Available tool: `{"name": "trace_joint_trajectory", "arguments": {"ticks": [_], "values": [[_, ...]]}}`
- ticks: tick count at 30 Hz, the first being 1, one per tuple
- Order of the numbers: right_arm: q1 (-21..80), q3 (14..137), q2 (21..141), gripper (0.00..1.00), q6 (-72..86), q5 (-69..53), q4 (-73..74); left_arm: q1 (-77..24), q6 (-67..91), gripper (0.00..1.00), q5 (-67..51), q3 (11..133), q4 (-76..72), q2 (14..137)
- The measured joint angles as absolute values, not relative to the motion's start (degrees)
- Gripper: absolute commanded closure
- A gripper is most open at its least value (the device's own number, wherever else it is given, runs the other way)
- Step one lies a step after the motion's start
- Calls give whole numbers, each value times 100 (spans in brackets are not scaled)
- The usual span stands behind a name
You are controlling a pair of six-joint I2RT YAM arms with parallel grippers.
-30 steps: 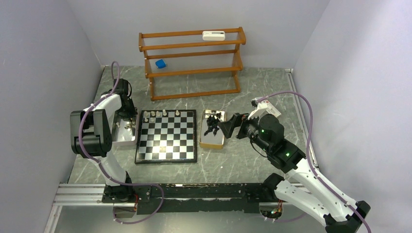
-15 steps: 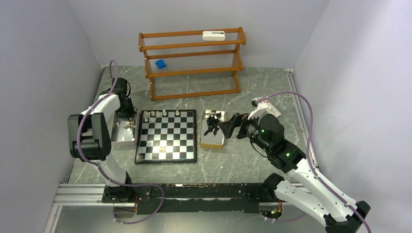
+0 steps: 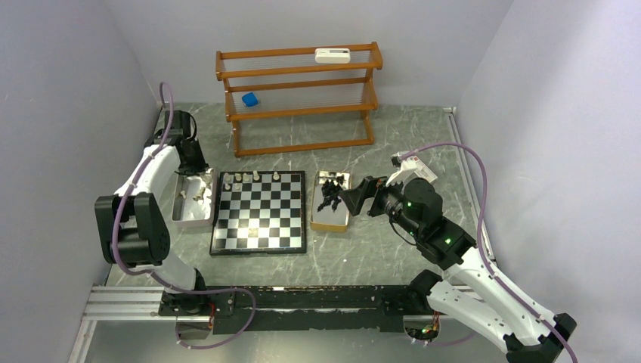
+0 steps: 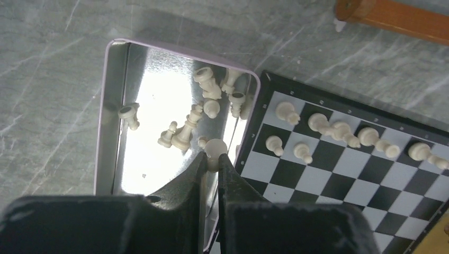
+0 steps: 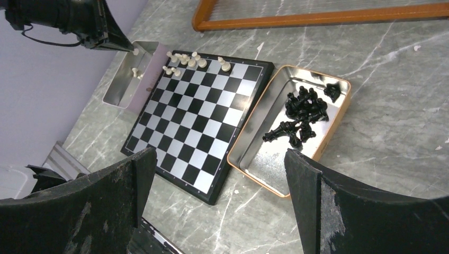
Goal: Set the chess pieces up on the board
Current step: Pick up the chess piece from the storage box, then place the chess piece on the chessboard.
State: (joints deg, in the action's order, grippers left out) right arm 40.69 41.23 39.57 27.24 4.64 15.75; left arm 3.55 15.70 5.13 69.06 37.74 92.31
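A wooden rack (image 3: 298,94) stands behind the board (image 3: 259,211), holding a blue block (image 3: 250,99) and a white device (image 3: 332,54). Left of the board, a metal tray (image 4: 111,132) holds cream pieces (image 4: 182,135); above it the left gripper (image 4: 212,159) is clenched on one cream piece (image 4: 214,147). Right of the board, a second tray (image 5: 265,159) holds the black pieces (image 5: 302,114), and the right gripper (image 5: 218,154) is spread wide, holding nothing. A row of cream pieces (image 4: 339,129) stands along the board's far edge
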Motion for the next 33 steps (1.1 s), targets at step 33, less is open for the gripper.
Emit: {"name": "trace_joint_trajectory", "arguments": {"ticks": [33], "values": [[4069, 4123, 4001, 5, 2810, 412, 1619, -1879, 1782, 87, 698, 6860, 3664, 9585]]}}
